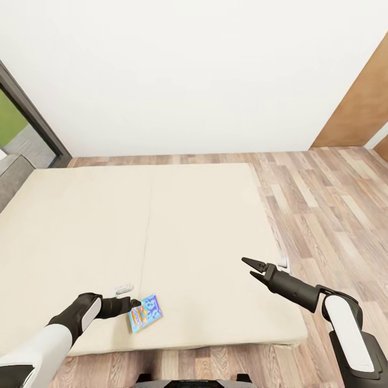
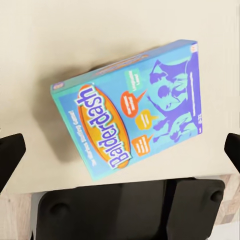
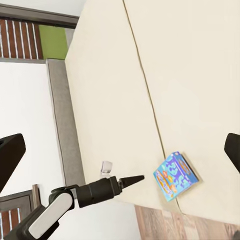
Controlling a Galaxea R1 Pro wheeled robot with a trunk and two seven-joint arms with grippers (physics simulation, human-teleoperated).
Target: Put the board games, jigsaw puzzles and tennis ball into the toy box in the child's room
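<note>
At the left, the left gripper (image 1: 133, 304) reaches over the bed (image 1: 188, 226) near its front edge, its tips right at the board game (image 1: 146, 312); in the left wrist view the dark fingertips (image 2: 11, 152) stand wide apart at either side with the box between them and nothing clamped, so this gripper is open. The board game lies flat on the cream mattress close to the bed's front edge, over the middle seam, turned at an angle to that edge. It is a flat rectangular box with a turquoise border, the title "Balderdash" in blue with a white outline on an orange oval, coloured speech bubbles and a purple figure at one end. It looks like a cardboard box: stiff along its edges, probably light, with a smooth printed lid that may slip under a weak pinch and could dent if squeezed hard across the face. Lying flat on a soft mattress, it offers little gap beneath, so the better hold is likely across the narrow width, fingers on the two long side walls, or at the corner nearest the bed's front edge where a finger can get under. Further right, the right gripper (image 1: 255, 267) hangs above the bed's front right corner, jaws parted and empty, well apart from the box, which shows in the right wrist view as a small blue shape (image 3: 175, 175).
</note>
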